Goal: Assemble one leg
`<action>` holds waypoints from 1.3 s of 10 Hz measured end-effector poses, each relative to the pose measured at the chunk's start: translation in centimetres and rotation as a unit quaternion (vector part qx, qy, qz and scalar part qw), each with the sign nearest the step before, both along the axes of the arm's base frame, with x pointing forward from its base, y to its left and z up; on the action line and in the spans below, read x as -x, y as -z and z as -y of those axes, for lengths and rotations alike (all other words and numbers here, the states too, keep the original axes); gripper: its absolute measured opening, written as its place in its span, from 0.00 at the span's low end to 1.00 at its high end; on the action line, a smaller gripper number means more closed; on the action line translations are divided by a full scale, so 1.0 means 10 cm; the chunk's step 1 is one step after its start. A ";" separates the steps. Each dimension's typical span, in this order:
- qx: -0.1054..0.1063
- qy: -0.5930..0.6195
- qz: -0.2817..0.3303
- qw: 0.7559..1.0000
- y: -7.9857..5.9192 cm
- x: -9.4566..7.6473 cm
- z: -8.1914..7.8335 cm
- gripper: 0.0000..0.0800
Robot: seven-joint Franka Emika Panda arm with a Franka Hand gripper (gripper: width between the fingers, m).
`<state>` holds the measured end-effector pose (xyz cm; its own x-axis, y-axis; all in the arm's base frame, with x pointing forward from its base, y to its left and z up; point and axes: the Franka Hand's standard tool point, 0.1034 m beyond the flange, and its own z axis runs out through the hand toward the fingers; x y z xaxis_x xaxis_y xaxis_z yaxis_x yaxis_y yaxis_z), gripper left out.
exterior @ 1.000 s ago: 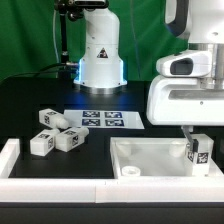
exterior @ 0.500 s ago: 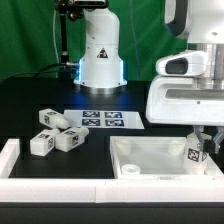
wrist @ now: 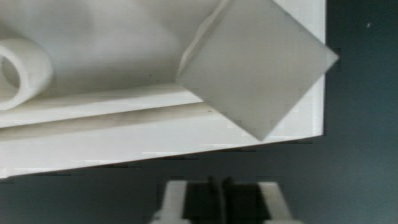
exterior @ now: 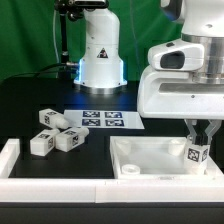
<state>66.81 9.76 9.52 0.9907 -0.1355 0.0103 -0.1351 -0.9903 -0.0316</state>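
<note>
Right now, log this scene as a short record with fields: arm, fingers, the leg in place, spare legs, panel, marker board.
arm: over the panel, at the exterior view's right
gripper: fingers closed just in front of the leg, not gripping it
leg: upright at the panel's right corner
spare legs: three, clustered on the table at the exterior view's left
panel: white, rimmed, round corner socket showing
marker board: flat, behind the panel

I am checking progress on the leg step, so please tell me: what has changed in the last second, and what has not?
The arm has lifted and shifted toward the exterior view's left. The gripper now stands in front of the leg, its fingers closed at the leg's top; whether they touch it cannot be told. The leg sits in the panel's corner, slightly lower and more upright. The three loose legs and the marker board stayed put.
</note>
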 end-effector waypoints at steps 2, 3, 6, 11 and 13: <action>0.000 0.000 0.000 1.000 0.00 0.00 0.01 0.43; 0.000 -0.022 0.002 1.000 0.00 0.00 0.00 0.61; -0.001 -0.154 0.022 0.988 -0.12 -0.01 -0.22 0.77; 0.017 -0.250 0.041 0.967 -0.11 0.00 -0.06 0.81; 0.013 -0.247 0.008 0.969 -0.03 0.15 -0.16 0.81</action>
